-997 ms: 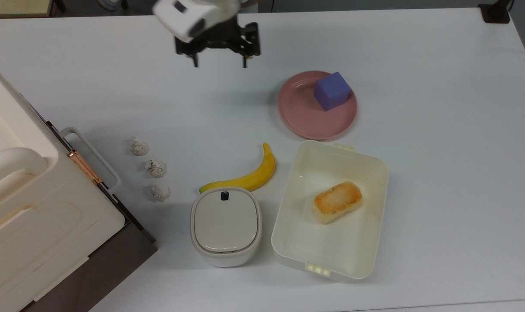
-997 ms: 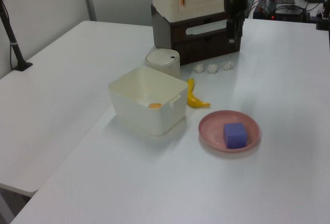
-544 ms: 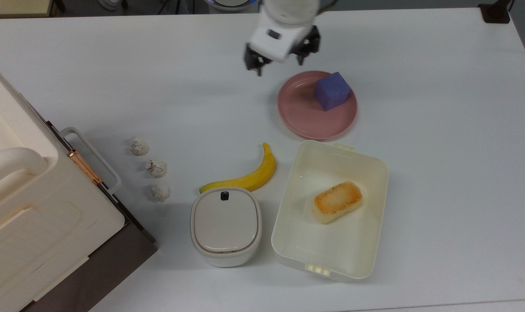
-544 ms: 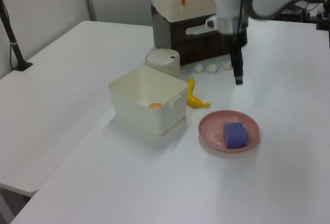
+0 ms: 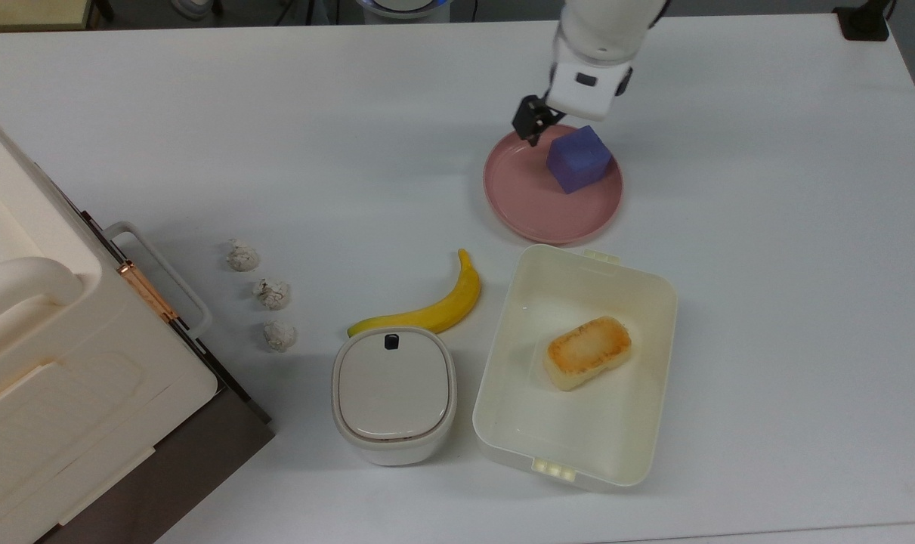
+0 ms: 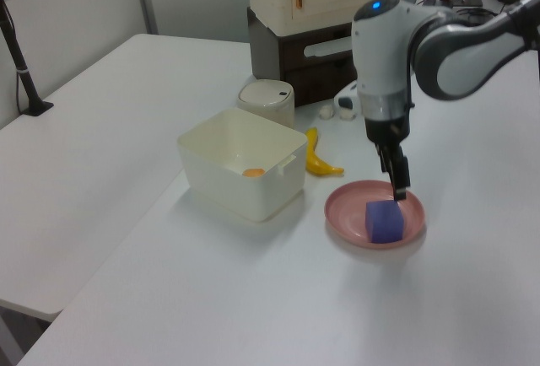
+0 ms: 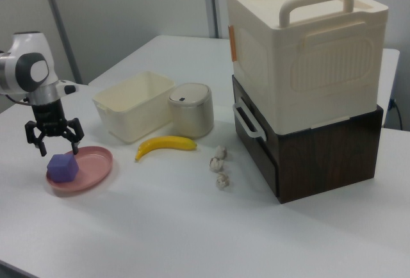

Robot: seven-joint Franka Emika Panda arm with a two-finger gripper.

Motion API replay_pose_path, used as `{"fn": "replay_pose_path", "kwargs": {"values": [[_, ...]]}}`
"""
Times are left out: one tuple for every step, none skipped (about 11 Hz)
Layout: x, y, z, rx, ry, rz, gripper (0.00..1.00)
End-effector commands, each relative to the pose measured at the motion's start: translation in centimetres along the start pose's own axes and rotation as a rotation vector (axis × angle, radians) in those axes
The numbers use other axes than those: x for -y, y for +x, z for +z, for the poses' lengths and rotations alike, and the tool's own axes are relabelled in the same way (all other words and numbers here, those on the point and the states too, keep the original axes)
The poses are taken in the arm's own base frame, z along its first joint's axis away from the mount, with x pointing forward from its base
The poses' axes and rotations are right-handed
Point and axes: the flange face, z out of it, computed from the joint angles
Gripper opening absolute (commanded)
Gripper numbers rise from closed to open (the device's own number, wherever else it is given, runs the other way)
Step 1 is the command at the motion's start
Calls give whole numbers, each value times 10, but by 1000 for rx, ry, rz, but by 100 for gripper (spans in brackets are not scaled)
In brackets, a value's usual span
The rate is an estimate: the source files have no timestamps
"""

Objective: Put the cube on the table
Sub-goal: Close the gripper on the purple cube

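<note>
1. The cube [image 5: 577, 159] is seen resting on the pink plate [image 5: 529, 204], toward the plate's far edge in the top view, not yet on the table [image 5: 767, 227].
2. The gripper [image 7: 54, 138] is held just above the cube with its fingers spread apart and nothing between them, as the right view shows.
3. The step in hand is judged to be the descent for the grasp.
4. The fingers should be centred over the cube and aligned with two opposite flat faces, since the block sits rotated on the plate.
5. The plate rim should be cleared by both fingertips during lowering, or the plate may be shoved.
6. Bare tabletop on the top view's right is suggested for the release, away from the cream tub [image 5: 631, 446] and banana [image 5: 434, 306].
</note>
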Motion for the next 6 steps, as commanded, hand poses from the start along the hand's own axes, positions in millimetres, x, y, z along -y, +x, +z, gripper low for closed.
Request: {"fn": "replay_pose_path", "kwargs": {"values": [[34,12,33,11,8,-12,100],[38,18,44,6,-1,-3,100],[39,21,53,9,-8,8,97],[41,23,57,12,-22,1,83],[42,25,55,6,-40,-1,66],[38,26,56,10,-49,2,43]]}}
